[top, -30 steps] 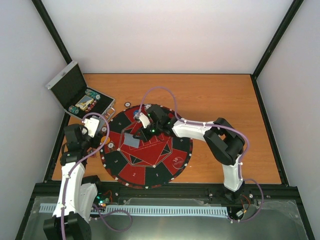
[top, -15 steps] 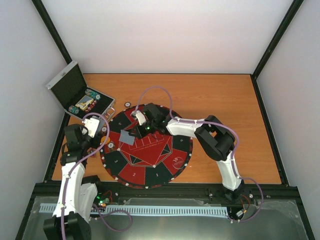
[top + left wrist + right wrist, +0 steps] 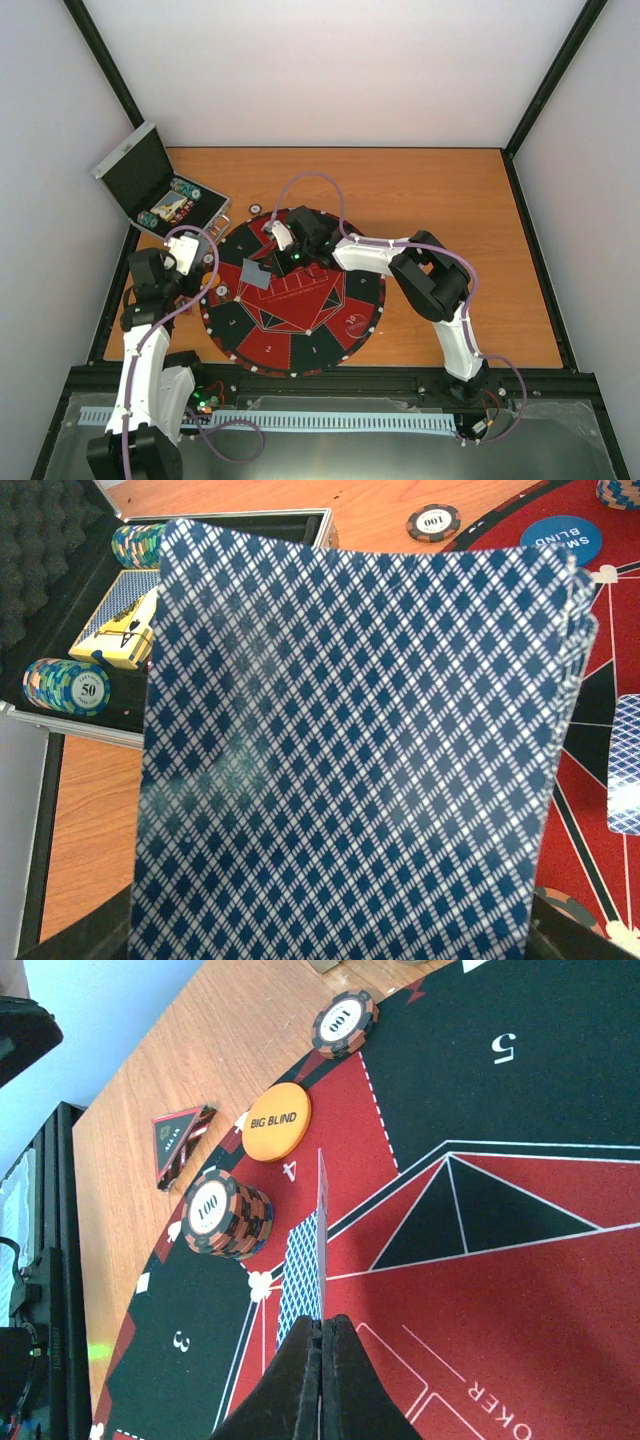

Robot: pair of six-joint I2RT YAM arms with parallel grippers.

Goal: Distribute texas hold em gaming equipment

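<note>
Above the mat (image 3: 480, 1290) by a chip stack (image 3: 226, 1215), right end effector (image 3: 321, 1328) pinches a card (image 3: 322, 1230); left end effector (image 3: 185, 250) clutches a deck (image 3: 350, 750).

My right fingers (image 3: 290, 1385) are matt black plastic, pinching a smooth card (image 3: 322, 1220). My left gripper (image 3: 185, 250) holds a slightly glossy paper deck (image 3: 360, 760). The mat (image 3: 500, 1300) is matt and cloth-like, the table (image 3: 200, 1050) smooth wood-grain.

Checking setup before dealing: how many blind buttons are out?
2. The orange BIG BLIND button lies on the mat by its number 4; the blue SMALL BLIND button lies on red near the rim. The cards filling the left wrist view may hide more.
</note>
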